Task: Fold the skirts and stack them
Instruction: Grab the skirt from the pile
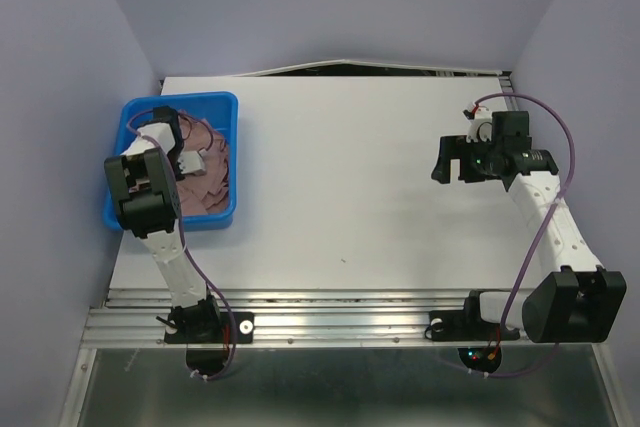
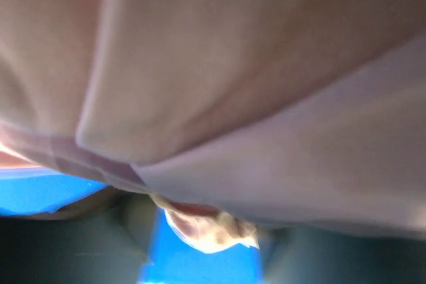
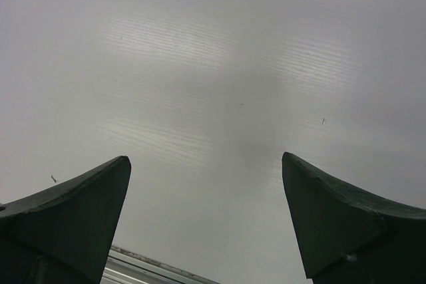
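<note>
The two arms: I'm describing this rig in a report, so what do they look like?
The left arm and right arm each have white links between chunky black joint housings, with a thin purple cable looped alongside. The right arm's jaws are dark and wedge-shaped, tapering to points.

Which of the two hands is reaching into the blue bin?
The left hand: it is down at the pink skirts inside the blue bin. The right hand hangs open above the white table, far from the bin.
</note>
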